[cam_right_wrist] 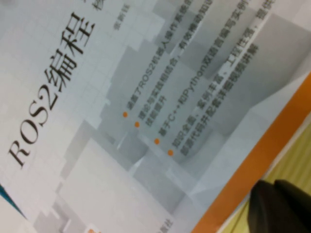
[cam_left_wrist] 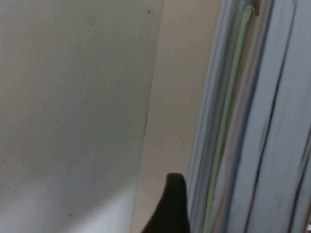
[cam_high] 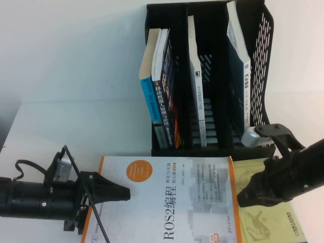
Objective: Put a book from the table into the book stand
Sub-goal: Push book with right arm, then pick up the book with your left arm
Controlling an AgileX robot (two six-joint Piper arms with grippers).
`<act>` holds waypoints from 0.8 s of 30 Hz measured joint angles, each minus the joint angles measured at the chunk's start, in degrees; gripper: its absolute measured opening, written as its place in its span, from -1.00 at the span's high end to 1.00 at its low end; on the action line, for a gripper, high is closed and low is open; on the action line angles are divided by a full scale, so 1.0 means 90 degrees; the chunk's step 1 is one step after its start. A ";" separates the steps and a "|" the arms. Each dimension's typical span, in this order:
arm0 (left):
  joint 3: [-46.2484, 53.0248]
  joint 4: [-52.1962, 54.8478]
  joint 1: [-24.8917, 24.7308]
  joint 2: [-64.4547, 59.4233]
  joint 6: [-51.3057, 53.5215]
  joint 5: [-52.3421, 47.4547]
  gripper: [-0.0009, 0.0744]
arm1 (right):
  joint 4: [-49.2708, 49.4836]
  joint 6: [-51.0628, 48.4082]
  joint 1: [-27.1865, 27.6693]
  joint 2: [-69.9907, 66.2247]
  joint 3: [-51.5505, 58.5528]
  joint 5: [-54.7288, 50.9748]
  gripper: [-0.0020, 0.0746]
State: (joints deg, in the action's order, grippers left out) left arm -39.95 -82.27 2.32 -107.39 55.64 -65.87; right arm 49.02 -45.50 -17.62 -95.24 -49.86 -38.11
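Observation:
The book (cam_high: 172, 202), white with an orange border and a black "ROS2" title, lies flat on other books on the table (cam_high: 66, 76) at the near edge. My left gripper (cam_high: 119, 191) lies low at its left edge, pointing right and open. In the left wrist view one dark finger (cam_left_wrist: 175, 204) shows beside the book's page edges (cam_left_wrist: 257, 121). My right gripper (cam_high: 243, 196) is shut just off the book's right edge. Its dark fingertips (cam_right_wrist: 274, 201) rest beside the orange border of the book (cam_right_wrist: 146, 121). The black book stand (cam_high: 260, 61) stands upright behind the book.
A pale yellow-green book (cam_high: 268, 217) lies to the right of the ROS2 book, under my right gripper. The stand holds dark-spined books (cam_high: 164, 91) in its left compartment, a thin one (cam_high: 197, 86) in the middle and another (cam_high: 240, 55) on the right.

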 joint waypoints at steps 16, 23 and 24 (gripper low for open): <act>0.0000 -0.0057 0.0000 0.0000 0.0052 0.0072 0.46 | -0.0038 -0.0187 -0.0185 -0.0006 -0.0054 0.0106 0.95; -0.0011 -0.0208 0.0011 0.0000 0.0027 -0.0147 0.66 | -0.1075 0.0154 -0.0235 0.0052 -0.0106 0.0032 0.95; -0.0011 -0.0208 0.0011 0.0000 0.0016 -0.0147 0.66 | -0.1365 0.0336 -0.0239 0.0119 -0.0115 0.0016 0.95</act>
State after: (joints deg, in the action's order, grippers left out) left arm -40.05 -84.14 2.42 -107.39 55.78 -67.19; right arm 36.74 -42.48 -19.77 -94.17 -50.89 -37.97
